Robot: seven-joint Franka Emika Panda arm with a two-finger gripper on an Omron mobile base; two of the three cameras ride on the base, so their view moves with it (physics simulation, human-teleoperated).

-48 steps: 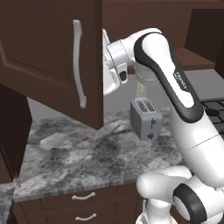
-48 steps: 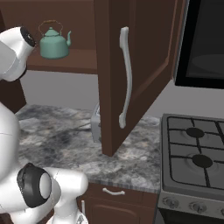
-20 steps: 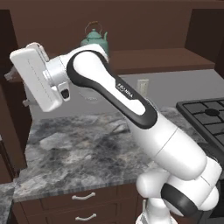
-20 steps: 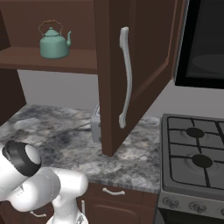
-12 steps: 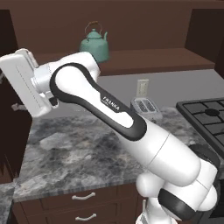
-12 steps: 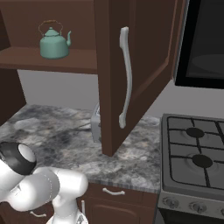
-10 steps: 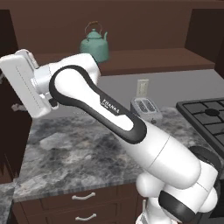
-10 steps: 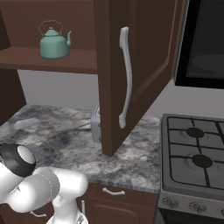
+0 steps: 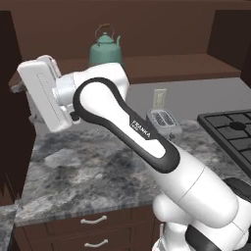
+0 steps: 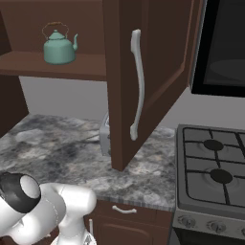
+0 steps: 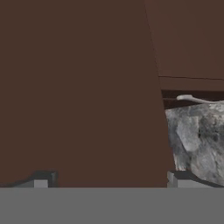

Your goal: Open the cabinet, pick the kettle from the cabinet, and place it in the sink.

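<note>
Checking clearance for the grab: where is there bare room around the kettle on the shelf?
The shelf is bare right of the kettle, up to the open cabinet door. Counter left of the toaster lies free. The pincer, open, faces brown wood close up.

Since the earliest pictures, the white arm (image 9: 122, 127) has swung from the 12 o'clock region, beside the dark brown wooden cabinet door, across to 9 o'clock in the left base view. Its white hand (image 9: 44, 93) now sits at the left edge there. That door has cleared the left base view, exposing the small teal-green rounded kettle (image 9: 105, 49) on the shelf. Over the last half second the hand drifted slightly lower.
</note>
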